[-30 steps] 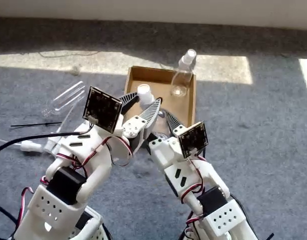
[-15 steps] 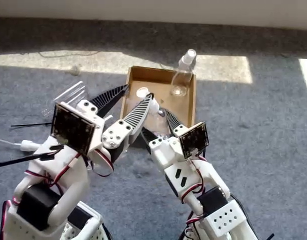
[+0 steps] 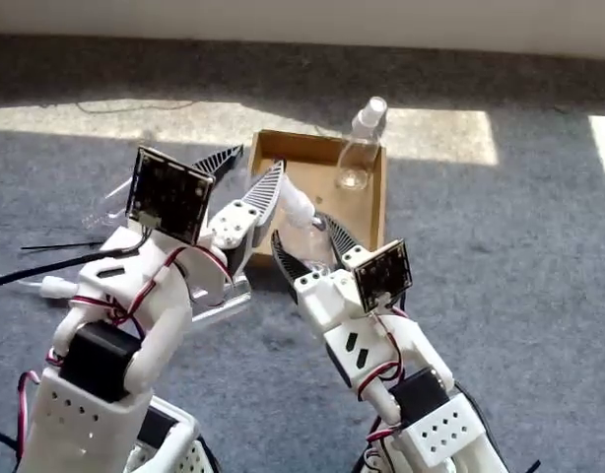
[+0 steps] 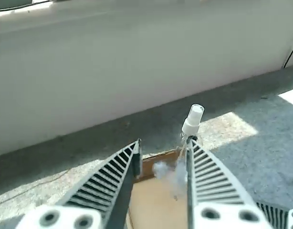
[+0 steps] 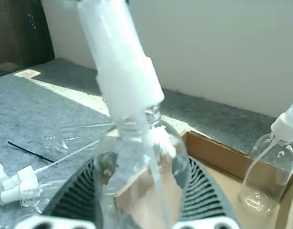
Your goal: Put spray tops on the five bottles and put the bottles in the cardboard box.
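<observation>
1. The clear bottle (image 5: 137, 162) stands upright at the near edge of the cardboard box (image 3: 312, 140). The right claw (image 3: 310, 246) has both fingers pressed against the bottle's sides.
2. A white spray top (image 5: 122, 71) rests on the bottle's neck. It leans to one side rather than sitting square, and its thin tube runs down inside the glass.
3. The right arm stretches forward and low from its base at the near side, with the claw pointing toward the box.
4. The left claw (image 3: 241, 175) is partly open and holds nothing. It is raised over the box's left wall, just beside the leaning spray top. I cannot tell whether its nearer finger touches the top.
5. The left arm is bent high at the elbow and leans in toward the box from the near left.
6. A capped bottle (image 3: 360, 148) stands upright in the far right corner of the box, apart from the held bottle. Brown box floor shows between the two.
7. Left of the box, on the grey carpet (image 3: 500, 256), a loose bottle (image 5: 75, 136) lies on its side. Nearer the arms lie loose spray tops (image 5: 10, 183) and a thin black strip (image 5: 27, 150).
8. Grey carpet runs on to the right of the box, with a sunlit patch past the box's far rim. A pale wall (image 4: 137, 57) stands behind the box.
</observation>
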Action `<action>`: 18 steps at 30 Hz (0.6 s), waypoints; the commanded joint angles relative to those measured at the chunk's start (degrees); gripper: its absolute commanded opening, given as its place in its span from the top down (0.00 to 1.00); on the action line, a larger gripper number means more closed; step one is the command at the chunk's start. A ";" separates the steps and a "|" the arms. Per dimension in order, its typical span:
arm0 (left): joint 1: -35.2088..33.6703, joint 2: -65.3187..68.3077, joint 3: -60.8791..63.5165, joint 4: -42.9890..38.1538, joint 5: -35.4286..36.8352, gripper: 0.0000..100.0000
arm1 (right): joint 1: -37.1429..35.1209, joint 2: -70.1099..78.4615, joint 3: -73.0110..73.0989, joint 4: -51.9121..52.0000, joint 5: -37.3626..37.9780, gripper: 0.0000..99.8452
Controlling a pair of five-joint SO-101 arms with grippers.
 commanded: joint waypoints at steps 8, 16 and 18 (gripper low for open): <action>4.18 1.45 1.36 -1.49 -6.15 0.85 | -0.13 -0.22 -0.57 -1.10 -0.26 1.00; 5.23 0.92 -0.22 -1.32 -6.33 0.85 | 0.13 -0.22 -0.57 -1.10 -0.26 1.00; 5.23 0.84 -2.77 -1.23 -6.33 0.85 | 0.22 -0.22 -0.75 -1.10 -0.26 1.00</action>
